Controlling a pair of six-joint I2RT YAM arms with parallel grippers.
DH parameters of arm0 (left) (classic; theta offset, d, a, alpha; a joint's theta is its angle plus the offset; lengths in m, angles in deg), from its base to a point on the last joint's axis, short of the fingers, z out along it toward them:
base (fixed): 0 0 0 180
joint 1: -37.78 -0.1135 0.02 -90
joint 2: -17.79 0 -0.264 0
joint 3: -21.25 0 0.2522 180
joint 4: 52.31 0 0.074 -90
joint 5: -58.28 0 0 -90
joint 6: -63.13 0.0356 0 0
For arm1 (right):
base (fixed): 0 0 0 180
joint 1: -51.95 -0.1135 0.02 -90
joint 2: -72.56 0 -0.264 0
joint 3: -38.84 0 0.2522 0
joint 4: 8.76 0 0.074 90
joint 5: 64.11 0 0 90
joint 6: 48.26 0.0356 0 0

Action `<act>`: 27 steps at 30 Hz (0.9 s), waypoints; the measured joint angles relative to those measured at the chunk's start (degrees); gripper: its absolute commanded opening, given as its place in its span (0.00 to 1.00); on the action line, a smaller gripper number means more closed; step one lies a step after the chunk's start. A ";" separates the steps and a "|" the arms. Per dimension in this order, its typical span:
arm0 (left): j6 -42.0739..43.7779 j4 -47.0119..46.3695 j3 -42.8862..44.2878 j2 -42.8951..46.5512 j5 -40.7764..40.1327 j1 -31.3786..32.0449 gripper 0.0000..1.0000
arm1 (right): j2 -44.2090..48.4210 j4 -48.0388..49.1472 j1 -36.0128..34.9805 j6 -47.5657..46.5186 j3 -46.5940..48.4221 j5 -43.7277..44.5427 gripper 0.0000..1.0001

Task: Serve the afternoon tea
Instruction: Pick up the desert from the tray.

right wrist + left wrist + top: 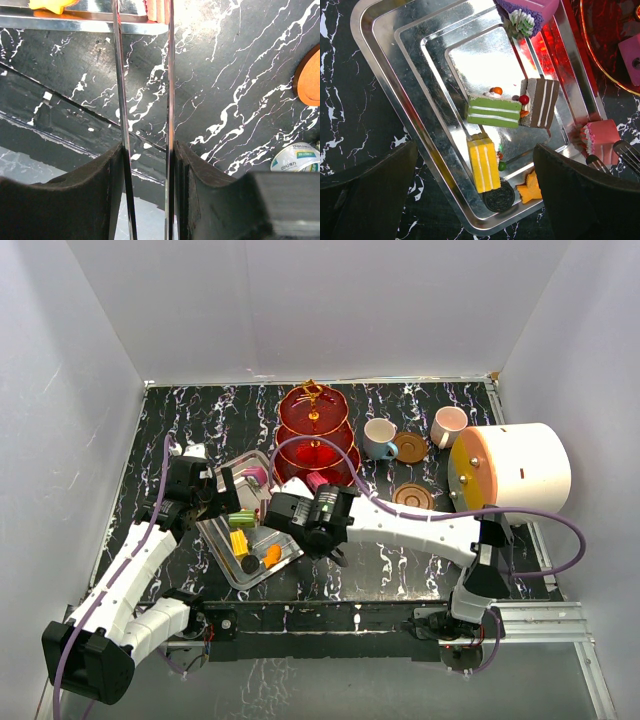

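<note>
Two pincers work over a rectangular silver tray (385, 65) at centre left of the overhead view. My left pincer (475, 150) hangs spread wide above it, holding nothing. My right pincer (147, 150) is pressed onto a pair of metal tongs (120, 100). Their tips reach a pink block sweet (600, 137) just inside the tray's right rim, but I cannot tell whether they grip it.

On the tray a green cake slice (492, 111) touches a brown striped slice (542, 102). Below them lie a yellow slice (484, 165), a dark round biscuit (499, 198) and an orange star (530, 190). These sweets look light, stiff and smooth-sided, so I judge they may slip. Their long flat sides offer the best hold.

The red three-tier stand (316, 435) is at upper centre, just beside the tray. It looks brittle, and its gold rod and upper tiers overhang the lowest plate. To its right are a blue cup (378, 437), a pink cup (448, 425), two brown saucers (413, 496) and a big white cylinder (520, 470).
</note>
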 measured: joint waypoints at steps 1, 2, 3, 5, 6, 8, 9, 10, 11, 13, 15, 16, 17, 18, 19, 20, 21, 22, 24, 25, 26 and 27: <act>0.00 0.00 0.00 0.00 0.00 0.00 0.99 | -0.33 0.00 0.00 -0.09 -0.07 0.24 0.38; 0.00 0.00 0.00 0.00 0.00 0.00 0.99 | -0.63 0.00 0.00 -0.17 -0.15 0.37 0.39; 0.00 0.00 0.00 0.00 0.00 0.00 0.99 | -0.96 -0.02 0.00 -0.31 -0.24 0.42 0.39; 0.00 0.00 0.00 0.00 0.00 0.00 0.99 | -1.57 0.02 0.00 -0.50 -0.24 0.59 0.39; 0.00 0.00 0.00 0.00 0.00 0.00 0.99 | -1.81 0.04 0.00 -0.55 -0.31 0.76 0.39; 0.02 0.00 0.00 0.00 0.00 0.00 0.99 | -2.25 0.04 0.00 -0.74 -0.35 1.20 0.39; 0.00 0.00 0.00 0.00 0.00 0.00 0.99 | -2.45 0.07 -0.02 -0.92 -0.44 1.42 0.39; 0.02 0.00 0.00 0.00 0.00 0.00 0.99 | -2.67 0.07 -0.02 -1.01 -0.57 1.66 0.39; 0.02 0.00 0.00 0.00 0.00 0.00 0.99 | -2.82 0.00 -0.09 -1.16 -0.59 1.92 0.39; 0.00 0.00 0.00 0.00 0.00 0.00 0.99 | -3.82 -0.07 -0.13 -1.40 -0.61 2.27 0.39; 0.00 0.00 0.00 0.00 0.00 0.00 0.99 | -4.72 -0.11 -0.11 -1.60 -0.61 2.58 0.38; 0.00 0.00 0.00 0.00 0.00 0.00 0.99 | -4.98 -0.11 -0.11 -1.66 -0.61 2.71 0.38; 0.02 0.00 0.00 0.00 0.00 0.00 0.99 | -5.20 -0.13 -0.11 -1.79 -0.63 2.86 0.38; 0.02 0.00 0.00 0.00 0.00 0.00 0.99 | -5.25 -0.15 -0.11 -1.86 -0.63 2.91 0.38; 0.02 0.00 0.00 0.00 0.02 0.00 0.99 | -5.25 -0.22 -0.11 -1.99 -0.63 3.06 0.38; 0.02 0.00 0.00 0.00 0.02 0.00 0.99 | -5.25 -0.26 -0.11 -2.05 -0.63 3.17 0.38; 0.02 0.00 0.00 0.00 0.02 0.00 0.99 | -5.25 -0.35 -0.11 -2.25 -0.63 3.23 0.38; 0.02 0.00 0.00 0.00 0.02 0.00 0.99 | -5.25 -0.42 -0.11 -2.45 -0.63 3.26 0.37; 0.02 0.00 0.00 0.00 0.02 0.00 0.99 | -5.25 -0.55 -0.11 -2.89 -0.63 3.28 0.37; 0.02 0.00 0.00 0.00 0.02 0.00 0.99 | -5.25 -0.63 -0.11 -3.04 -0.63 3.28 0.37; 0.02 0.00 0.00 0.00 0.02 0.00 0.99 | -5.25 -0.70 -0.11 -3.10 -0.63 3.28 0.37; 0.02 0.00 0.00 0.00 0.02 0.00 0.99 | -5.25 -0.74 -0.11 -3.10 -0.63 3.28 0.37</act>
